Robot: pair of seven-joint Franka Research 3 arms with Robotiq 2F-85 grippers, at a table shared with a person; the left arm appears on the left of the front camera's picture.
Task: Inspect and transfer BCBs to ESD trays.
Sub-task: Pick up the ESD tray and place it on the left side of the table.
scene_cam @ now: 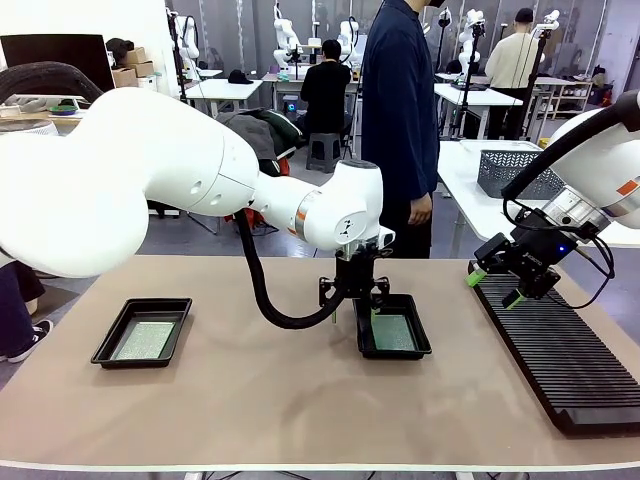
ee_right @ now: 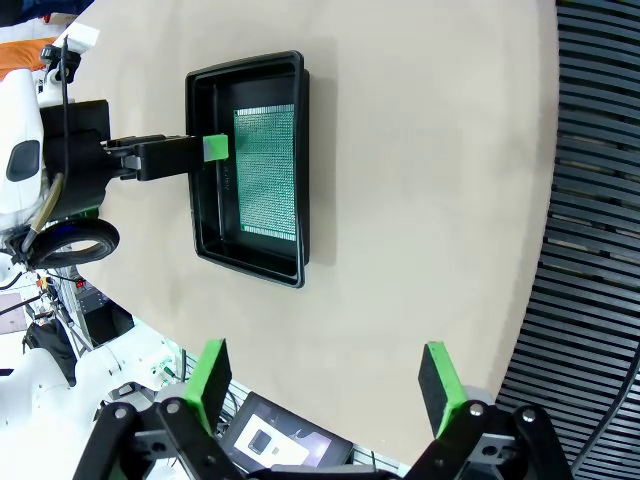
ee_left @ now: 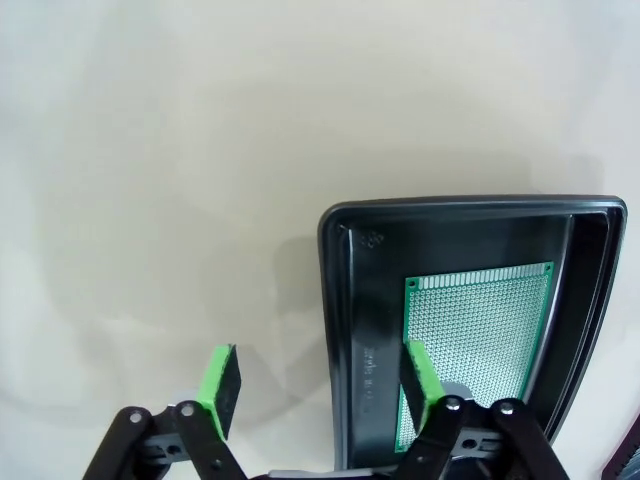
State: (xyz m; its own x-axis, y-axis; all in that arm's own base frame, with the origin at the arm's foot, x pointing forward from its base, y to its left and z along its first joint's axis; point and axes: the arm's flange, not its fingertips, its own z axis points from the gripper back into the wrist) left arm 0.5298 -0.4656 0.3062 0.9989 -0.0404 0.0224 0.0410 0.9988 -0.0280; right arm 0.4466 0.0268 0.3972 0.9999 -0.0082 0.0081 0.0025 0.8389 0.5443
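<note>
From the front, our left hand (scene_cam: 361, 300) straddles the middle tray's (scene_cam: 394, 349) near-left rim, unclenched; a BCB (scene_cam: 393, 333) lies inside. Our left wrist shows fingers (ee_left: 222, 385) astride the wall. Our right hand (ee_right: 325, 385) hangs released.

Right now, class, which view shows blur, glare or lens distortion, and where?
Front view: sharp and evenly lit, soft shadow under the left arm beside the middle tray. Left wrist view: bare table washed out pale, the tray rim bowed by the wide lens. Right wrist view: the rack slats curve; near fingers slightly soft.
</note>
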